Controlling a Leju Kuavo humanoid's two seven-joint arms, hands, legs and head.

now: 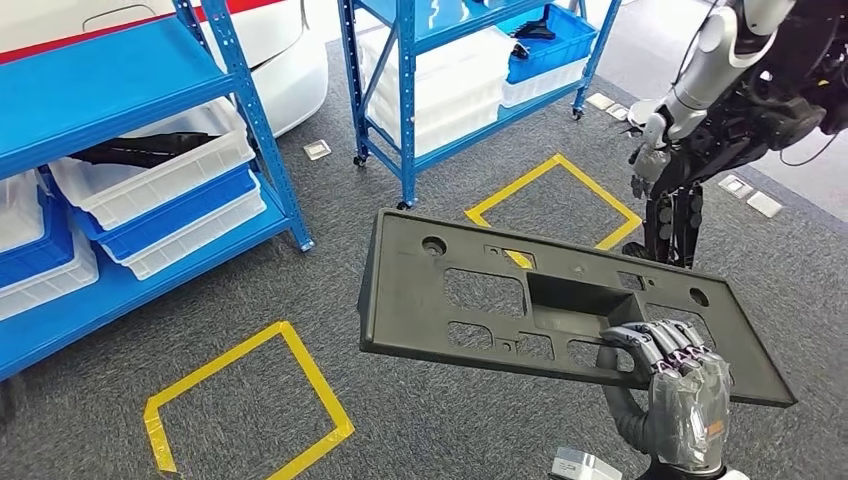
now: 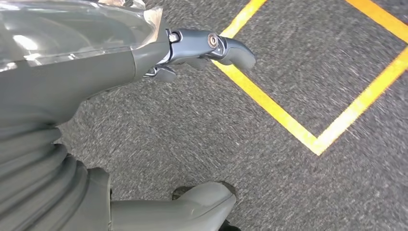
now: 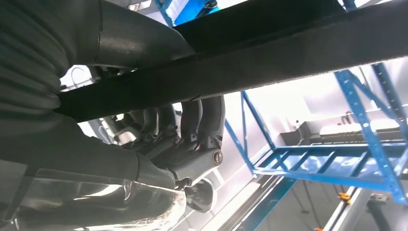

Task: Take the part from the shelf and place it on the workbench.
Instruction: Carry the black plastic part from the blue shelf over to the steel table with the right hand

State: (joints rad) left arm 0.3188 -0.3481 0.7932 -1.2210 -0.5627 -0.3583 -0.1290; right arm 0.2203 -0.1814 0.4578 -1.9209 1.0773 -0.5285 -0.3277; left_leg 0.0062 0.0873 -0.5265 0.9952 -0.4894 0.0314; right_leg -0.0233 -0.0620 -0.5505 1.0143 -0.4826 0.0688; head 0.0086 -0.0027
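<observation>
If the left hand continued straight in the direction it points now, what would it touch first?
Probably the grey carpet. The left hand hangs with nothing in it, fingers aimed toward the floor near the yellow tape square; depth is unclear.

Right hand: fingers curl over the near edge of the part, thumb side hidden under the panel; wrist cut by the head view's bottom edge. Right wrist view: part is just a dark bar, both ends cut off, backlit, surface detail unreadable. Left hand: palm runs out of the frame's edges, carpet motion-blurred (can't tell how far the fingers spread). Shelf cut by the left edge; dark item in its white bin too small to identify.
</observation>
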